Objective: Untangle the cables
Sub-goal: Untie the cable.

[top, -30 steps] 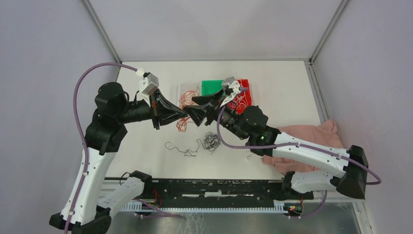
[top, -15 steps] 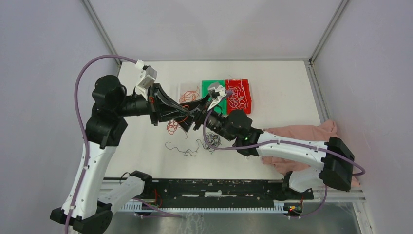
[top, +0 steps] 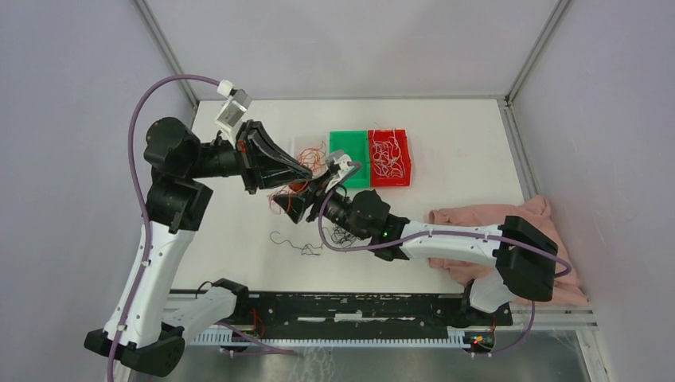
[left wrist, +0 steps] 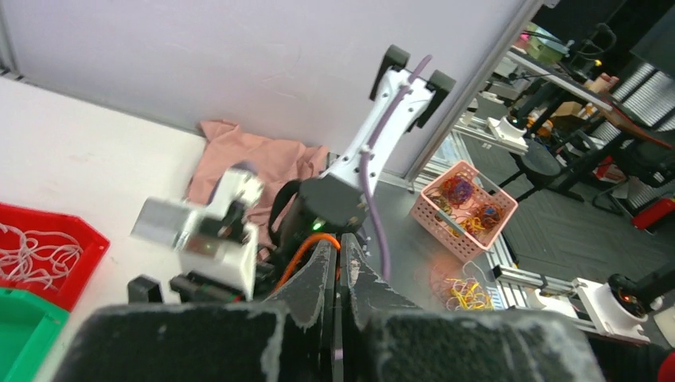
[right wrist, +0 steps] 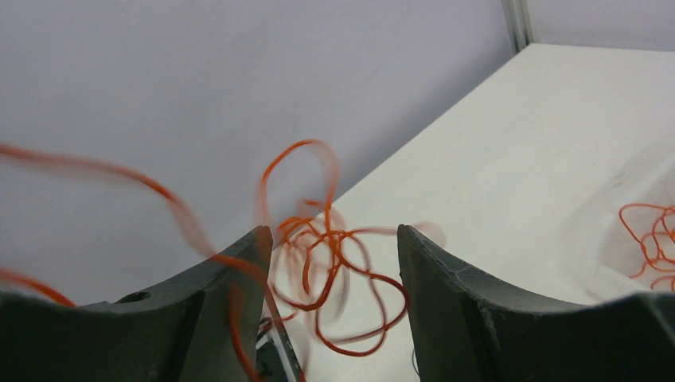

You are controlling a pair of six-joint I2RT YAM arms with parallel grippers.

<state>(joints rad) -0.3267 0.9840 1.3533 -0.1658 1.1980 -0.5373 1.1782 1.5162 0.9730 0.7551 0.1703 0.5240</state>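
At nine o'clock from the tabletop's [top: 239,231] middle, the left fingers [left wrist: 314,278] are clamping a strand of the orange cables [right wrist: 310,232] while the right fingers [right wrist: 446,286] are standing apart around the dangling bunch, where closing on several loops at once could tighten the snarl.

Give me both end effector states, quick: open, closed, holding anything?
Left end effector: closed on thin curly orange wires.
Right end effector: open, the orange wires dangling between its fingers, ungripped.
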